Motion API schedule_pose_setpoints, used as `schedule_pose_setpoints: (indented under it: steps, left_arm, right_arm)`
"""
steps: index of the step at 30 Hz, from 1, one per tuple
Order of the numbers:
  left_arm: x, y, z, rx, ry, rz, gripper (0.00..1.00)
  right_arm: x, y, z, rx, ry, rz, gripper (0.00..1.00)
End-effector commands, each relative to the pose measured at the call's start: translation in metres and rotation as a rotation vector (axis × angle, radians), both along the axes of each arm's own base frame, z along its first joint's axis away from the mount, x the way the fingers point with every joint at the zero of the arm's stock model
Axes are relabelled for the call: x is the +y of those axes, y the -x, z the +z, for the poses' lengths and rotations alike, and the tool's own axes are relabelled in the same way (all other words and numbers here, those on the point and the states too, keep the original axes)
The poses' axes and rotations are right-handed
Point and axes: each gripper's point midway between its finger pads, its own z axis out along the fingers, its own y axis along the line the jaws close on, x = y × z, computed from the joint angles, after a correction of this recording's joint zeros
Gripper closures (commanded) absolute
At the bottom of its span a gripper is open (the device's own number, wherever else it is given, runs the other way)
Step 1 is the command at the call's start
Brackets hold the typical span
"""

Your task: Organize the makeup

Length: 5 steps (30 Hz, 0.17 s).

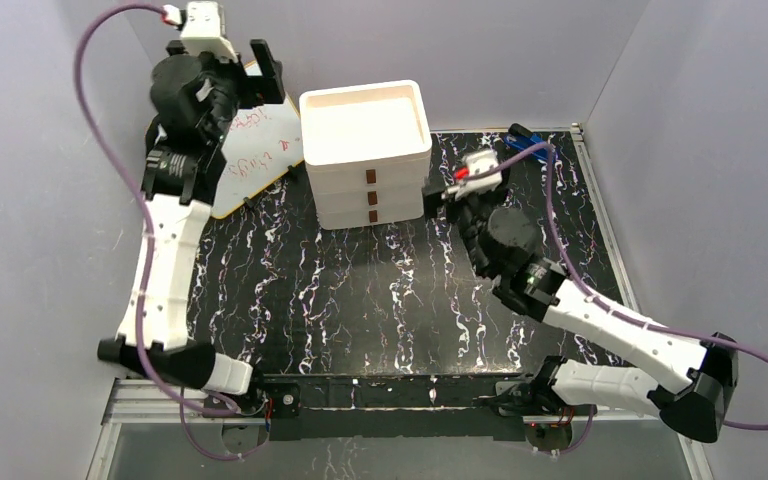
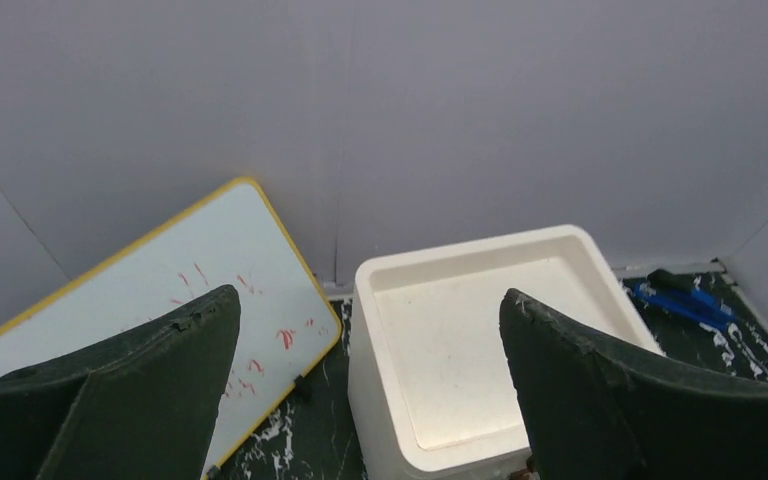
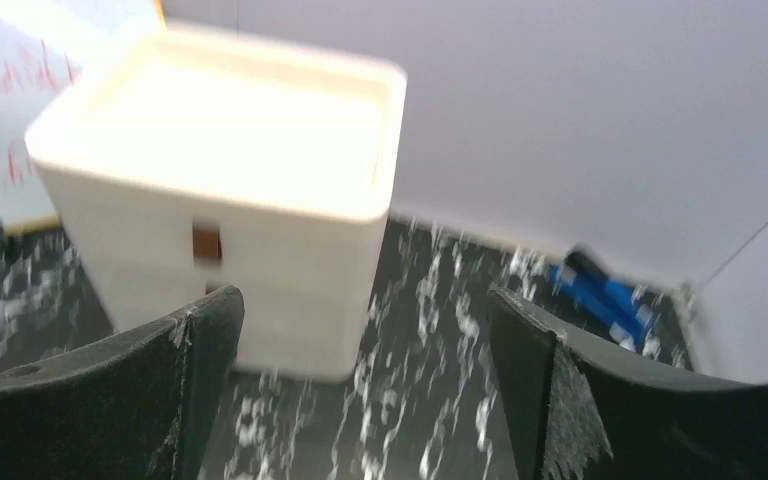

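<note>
- makeup: none in view. no disc, sponge, stick, pencil or compact shows on the table (image 1: 360, 290) or in the top tray (image 2: 480, 350) of the drawer box. whether the pieces lie inside the shut drawers cannot be told.
- drawer box (image 1: 365, 125): white, three tiers, at the far middle of the table. brown handles (image 1: 369, 177) face the arms and all drawers look pushed in.
- left gripper (image 1: 265, 68): raised high at the far left, over the whiteboard (image 1: 250, 150). fingers wide apart, nothing between them. its wrist view looks down on the tray from the left.
- right gripper (image 1: 430, 197): raised, just beside the box's right front corner. fingers apart, nothing held. its wrist view is blurred.
- blue clip (image 1: 525, 140): far right of the table, near the back wall, well apart from both grippers. not part of the job.
- step in hand, as judged: sorting looks done or close to done, with both tools free and near the box.
- next move, as judged: if any piece is left it lies out of sight, so the need is to check drawers flush, then draw both arms clear of the box without knocking it.
</note>
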Motion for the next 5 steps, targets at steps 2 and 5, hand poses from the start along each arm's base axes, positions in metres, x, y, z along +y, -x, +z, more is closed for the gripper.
schedule_pose_setpoints:
  steps: [2,5]
  left_arm:
    - [0.009,0.019,0.029,-0.128,-0.013,0.025,0.02]
    - [0.009,0.017,0.028,-0.125,-0.018,0.023,0.02]
  right_arm:
    - [-0.023,0.001,0.15,-0.258,-0.063,-0.07,0.01]
    - [-0.019,0.0,0.168,-0.285,-0.058,-0.063,0.01]
